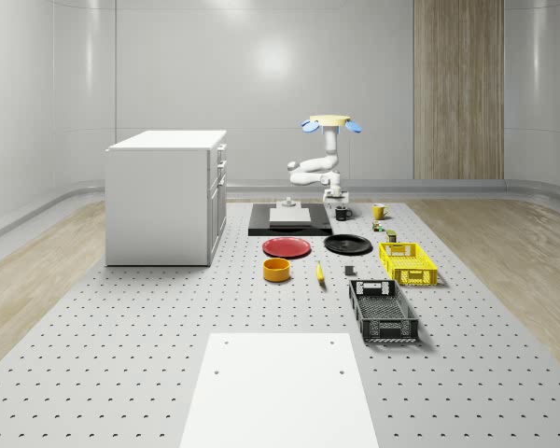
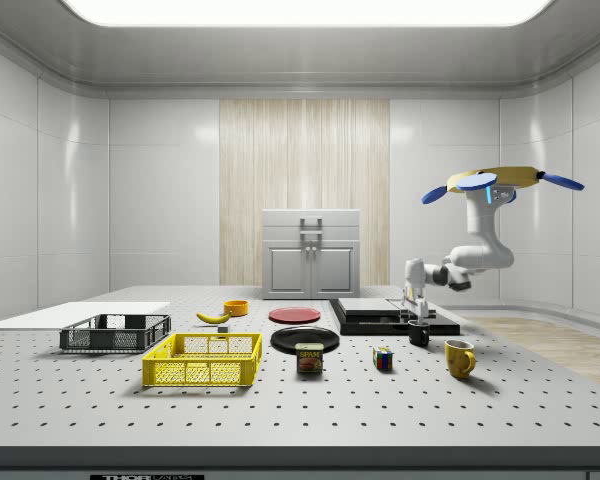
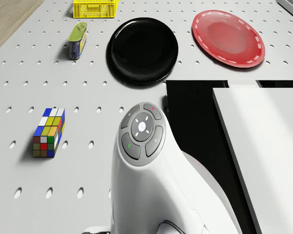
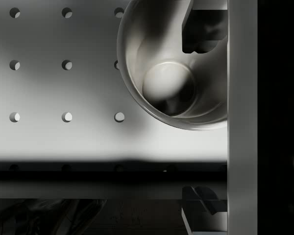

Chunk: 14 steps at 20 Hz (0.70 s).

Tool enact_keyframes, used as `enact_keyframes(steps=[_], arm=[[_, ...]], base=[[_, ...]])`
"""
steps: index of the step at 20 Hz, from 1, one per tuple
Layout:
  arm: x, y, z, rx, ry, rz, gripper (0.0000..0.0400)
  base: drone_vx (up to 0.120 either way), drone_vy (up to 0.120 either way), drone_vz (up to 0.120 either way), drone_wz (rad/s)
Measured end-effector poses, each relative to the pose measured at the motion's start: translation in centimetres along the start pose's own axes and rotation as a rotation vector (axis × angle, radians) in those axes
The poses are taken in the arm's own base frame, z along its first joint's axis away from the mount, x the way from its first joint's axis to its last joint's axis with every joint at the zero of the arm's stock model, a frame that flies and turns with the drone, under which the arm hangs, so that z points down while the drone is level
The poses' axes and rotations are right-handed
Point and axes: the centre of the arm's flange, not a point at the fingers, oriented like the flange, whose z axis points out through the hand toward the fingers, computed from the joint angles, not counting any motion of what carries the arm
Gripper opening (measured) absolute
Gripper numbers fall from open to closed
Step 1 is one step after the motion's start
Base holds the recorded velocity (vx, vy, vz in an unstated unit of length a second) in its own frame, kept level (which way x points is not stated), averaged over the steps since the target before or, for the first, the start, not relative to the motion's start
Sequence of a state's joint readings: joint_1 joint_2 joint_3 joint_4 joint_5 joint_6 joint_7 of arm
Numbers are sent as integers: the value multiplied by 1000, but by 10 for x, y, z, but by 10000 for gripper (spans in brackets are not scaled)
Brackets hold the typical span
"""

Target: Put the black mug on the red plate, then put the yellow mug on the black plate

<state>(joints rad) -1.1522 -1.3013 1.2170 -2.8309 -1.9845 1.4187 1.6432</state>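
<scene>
I hover beside the black slab (image 1: 289,220), my pincer (image 2: 415,308) spread open just above the black mug (image 2: 419,334), one finger (image 4: 201,29) inside its rim; the mug stands on the desk (image 1: 168,308) beside that slab.

Bright overhead ceiling light, glossy wall reflections, dim shadowed wrist view

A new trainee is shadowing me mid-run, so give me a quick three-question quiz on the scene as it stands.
1. True or false: the black mug already sits on the red plate.
2. Which lies nearest the yellow mug? A Rubik's cube; B banana; C orange bowl.
3. What do the hovering drone's open fingers hang just above?
Key: 1 false; 2 A; 3 the black mug.
</scene>
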Motion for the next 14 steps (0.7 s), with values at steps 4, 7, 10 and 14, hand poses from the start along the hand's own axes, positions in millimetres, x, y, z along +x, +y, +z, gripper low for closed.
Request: enact_keyframes(steps=[4,7,10,14], arm=[[1,-1,3,0,0,0,400],[1,-2,9,0,0,0,400],[1,-2,13,0,0,0,400],[2,-2,15,0,0,0,301]], base=[[0,0,0,0],[0,0,0,0],[0,0,0,0],[0,0,0,0]])
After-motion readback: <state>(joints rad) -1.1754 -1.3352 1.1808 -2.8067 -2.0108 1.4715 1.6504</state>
